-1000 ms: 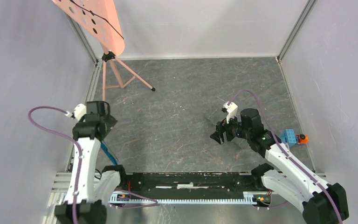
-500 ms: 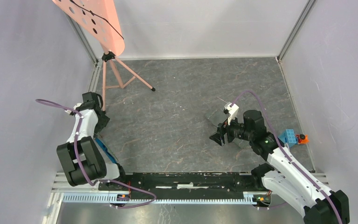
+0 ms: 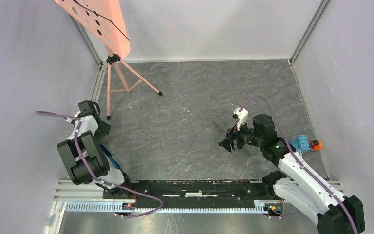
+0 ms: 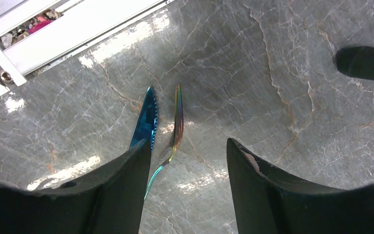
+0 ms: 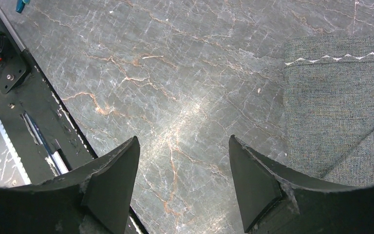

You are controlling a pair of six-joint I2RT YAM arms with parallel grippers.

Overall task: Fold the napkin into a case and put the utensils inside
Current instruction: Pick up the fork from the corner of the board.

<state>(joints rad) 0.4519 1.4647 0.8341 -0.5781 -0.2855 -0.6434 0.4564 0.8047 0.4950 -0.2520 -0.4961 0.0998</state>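
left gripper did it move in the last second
Yes. In the top view the left gripper has moved down, closer to the table.

The left arm (image 3: 80,161) sits folded tight on itself at the left edge, elbow doubled back above its base, wrist aimed downward. The left gripper (image 4: 189,146) hangs with its two dark fingers parted. Over on the right, the right arm (image 3: 297,168) stretches forward and inward, and the right gripper (image 5: 183,141) points left, jaws spread wide.
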